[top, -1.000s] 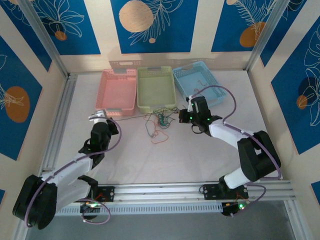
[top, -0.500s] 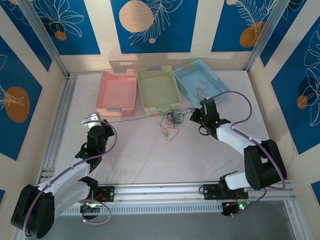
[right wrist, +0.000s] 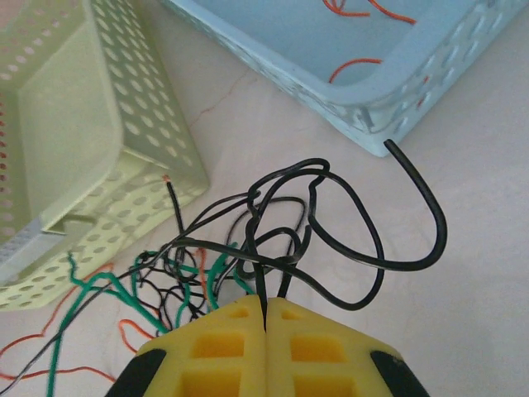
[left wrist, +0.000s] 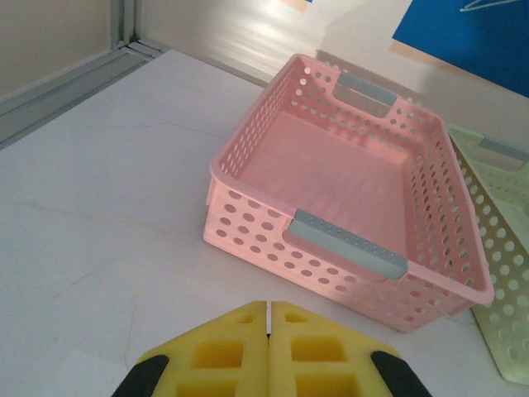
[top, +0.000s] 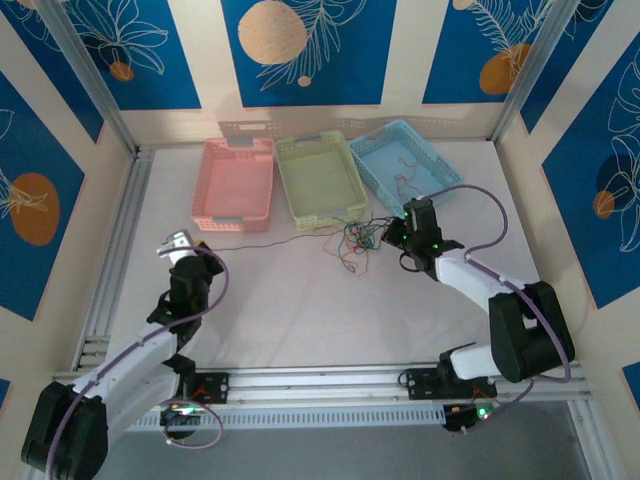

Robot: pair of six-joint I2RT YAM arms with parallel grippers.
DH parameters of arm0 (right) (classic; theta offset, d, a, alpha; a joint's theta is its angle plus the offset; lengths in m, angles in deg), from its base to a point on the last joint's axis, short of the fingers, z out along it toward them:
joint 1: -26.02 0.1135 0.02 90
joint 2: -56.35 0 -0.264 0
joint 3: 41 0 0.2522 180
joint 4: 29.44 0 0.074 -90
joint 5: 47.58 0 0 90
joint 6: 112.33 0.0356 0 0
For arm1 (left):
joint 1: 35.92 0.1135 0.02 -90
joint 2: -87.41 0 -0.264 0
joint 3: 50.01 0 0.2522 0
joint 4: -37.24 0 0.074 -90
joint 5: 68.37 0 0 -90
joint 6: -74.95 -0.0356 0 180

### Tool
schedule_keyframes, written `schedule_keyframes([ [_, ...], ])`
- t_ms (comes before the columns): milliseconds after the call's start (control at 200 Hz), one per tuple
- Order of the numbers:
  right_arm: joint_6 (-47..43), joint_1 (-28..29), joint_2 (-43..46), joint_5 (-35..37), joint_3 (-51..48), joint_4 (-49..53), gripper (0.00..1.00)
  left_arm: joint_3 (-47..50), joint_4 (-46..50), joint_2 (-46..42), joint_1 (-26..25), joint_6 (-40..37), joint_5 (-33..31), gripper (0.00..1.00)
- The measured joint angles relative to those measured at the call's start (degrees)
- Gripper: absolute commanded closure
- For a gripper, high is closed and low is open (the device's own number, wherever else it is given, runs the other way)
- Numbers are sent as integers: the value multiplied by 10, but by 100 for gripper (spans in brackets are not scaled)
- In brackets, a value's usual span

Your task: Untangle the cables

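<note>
Pinching black strands of the cables, tangled just in front of the green basket, the right end effector hovered beside it; the left end effector, pressed together, sat well left of it.

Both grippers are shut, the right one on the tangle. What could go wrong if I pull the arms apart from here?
1. The right gripper pinches black loops woven through the tangle; pulling may tighten the knot.
2. The tangle lies by the green basket and its perforated corner, and could snag there.
3. A thin black wire runs toward the left gripper, but no wire shows between its fingers; the hold may be poor.
</note>
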Motion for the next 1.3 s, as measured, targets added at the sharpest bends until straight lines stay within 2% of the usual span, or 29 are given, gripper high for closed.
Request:
schedule_keyframes([
  [140,1,5,87,21,-63,-30,100,11,9,-28,4,7,-14,100],
  [325,24,5,204,93,-147,-64,100,27,21,-68,8,20,-30,100],
  [595,90,-13,211,166,-155,-44,100,45,37,-108,17,39,-47,100],
  [800,119,-36,202,168,-155,-31,100,45,43,-112,21,47,-47,100],
  [920,114,-46,176,134,-149,-30,79,46,44,-112,23,49,-47,100],
  [1000,102,-49,164,113,-142,-33,57,48,45,-112,25,49,-48,100],
  [1015,97,-48,162,110,-141,-33,49,48,45,-112,26,49,-48,100],
  [1060,96,-49,160,100,-138,-37,41,49,45,-112,26,49,-49,100],
  [1175,84,-49,160,85,-136,-42,37,49,47,-115,27,49,-49,100],
  [1300,77,-49,160,78,-136,-45,42,51,48,-120,28,49,-49,100],
])
